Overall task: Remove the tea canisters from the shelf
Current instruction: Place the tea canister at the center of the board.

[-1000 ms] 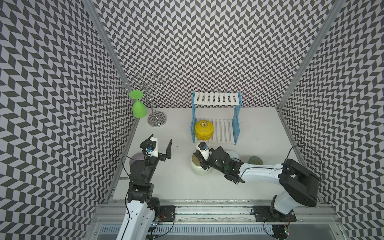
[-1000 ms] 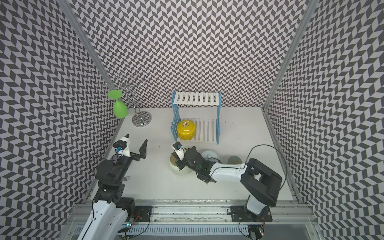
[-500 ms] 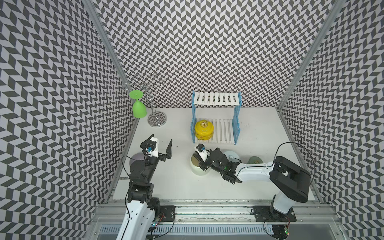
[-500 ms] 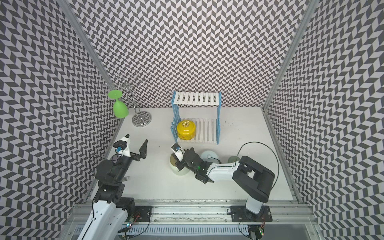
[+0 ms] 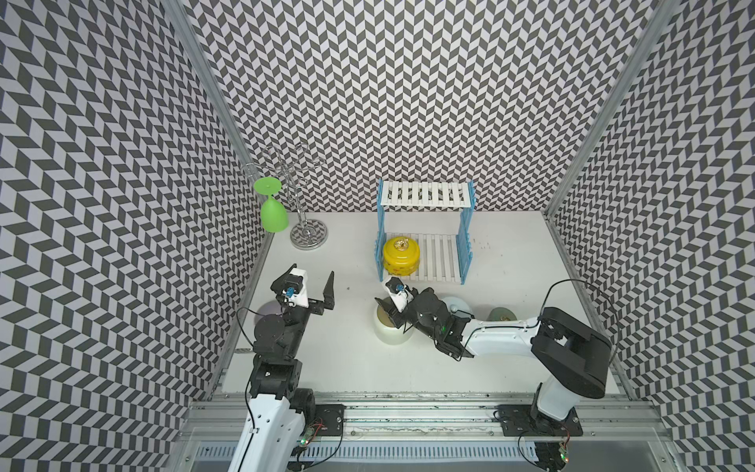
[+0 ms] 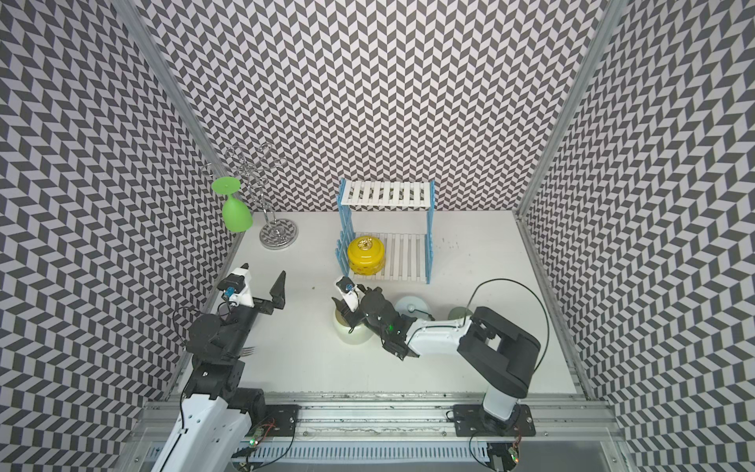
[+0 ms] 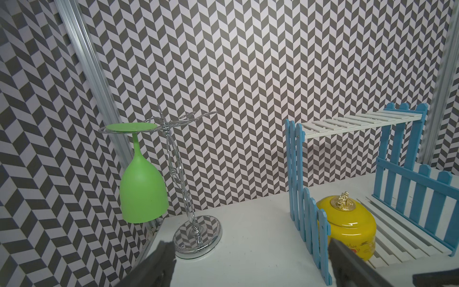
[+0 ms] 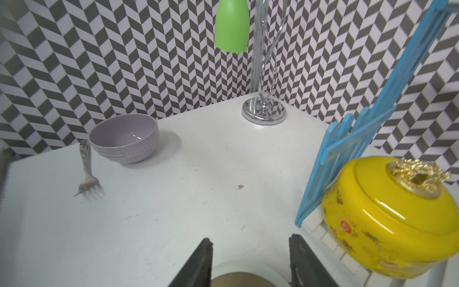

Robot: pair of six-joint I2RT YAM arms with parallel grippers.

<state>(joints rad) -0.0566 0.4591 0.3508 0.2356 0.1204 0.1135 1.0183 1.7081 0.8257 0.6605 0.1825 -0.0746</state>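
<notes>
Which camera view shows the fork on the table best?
The right wrist view: the whole fork lies in the open beside the grey bowl. From above, the left arm covers nearly all of it; in a top view only the tines stick out. The left wrist view does not show it.

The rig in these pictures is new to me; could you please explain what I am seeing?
Two robot arms with two-finger grippers work at a white table. The top views look down from overhead; each wrist view rides an arm. The left gripper is open, empty. The right gripper hangs open over a cream canister on the table. A yellow canister sits on the lower board of the shelf. Also there: a green goblet hanging from a chrome stand, a bowl, a fork.
</notes>
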